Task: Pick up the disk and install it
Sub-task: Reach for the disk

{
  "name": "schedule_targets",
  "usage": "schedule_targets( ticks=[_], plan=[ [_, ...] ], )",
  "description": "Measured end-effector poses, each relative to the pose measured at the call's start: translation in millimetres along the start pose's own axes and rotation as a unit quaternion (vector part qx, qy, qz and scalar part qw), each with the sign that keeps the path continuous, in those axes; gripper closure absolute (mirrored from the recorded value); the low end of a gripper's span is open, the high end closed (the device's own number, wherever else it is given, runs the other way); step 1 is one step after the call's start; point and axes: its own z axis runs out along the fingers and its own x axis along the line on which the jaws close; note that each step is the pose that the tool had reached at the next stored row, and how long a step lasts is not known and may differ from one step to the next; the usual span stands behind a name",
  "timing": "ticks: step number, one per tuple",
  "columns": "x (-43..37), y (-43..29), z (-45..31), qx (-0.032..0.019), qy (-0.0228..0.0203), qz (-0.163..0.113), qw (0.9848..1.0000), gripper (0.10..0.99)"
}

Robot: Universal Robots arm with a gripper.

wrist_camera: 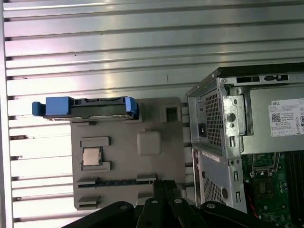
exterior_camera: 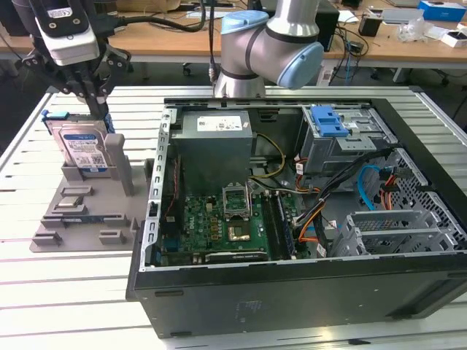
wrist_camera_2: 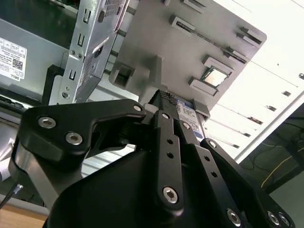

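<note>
The open computer case (exterior_camera: 292,292) is lying on the slotted table (exterior_camera: 58,299). It is holding a grey power box (exterior_camera: 215,138) with a white sticker, a green board (exterior_camera: 219,222), some cables (exterior_camera: 365,182) and a drive cage with a blue latch (exterior_camera: 327,120). Just beside the case, on the exterior view's left, a grey holder tray (exterior_camera: 95,219) is sitting. It is carrying a small square chip (wrist_camera: 91,156), a dark memory strip (wrist_camera: 116,182) and the disk (exterior_camera: 82,149). The disk is standing upright on its edge in the tray slot at the end level with the case's power box, outside the case. It is showing a silver face with a blue-and-white label, and blue rails are running along its sides. The gripper (exterior_camera: 98,108) is hanging over the tray, close to the disk, with its jaws together and gripping nothing.
</note>
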Motion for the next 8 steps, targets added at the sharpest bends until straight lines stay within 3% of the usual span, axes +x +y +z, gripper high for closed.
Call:
schedule_targets(
  ticks=[8],
  plan=[
    [9.5,-0.8,0.6,0.0000,0.0001,0.000,1.0000,0.980]
  ],
)
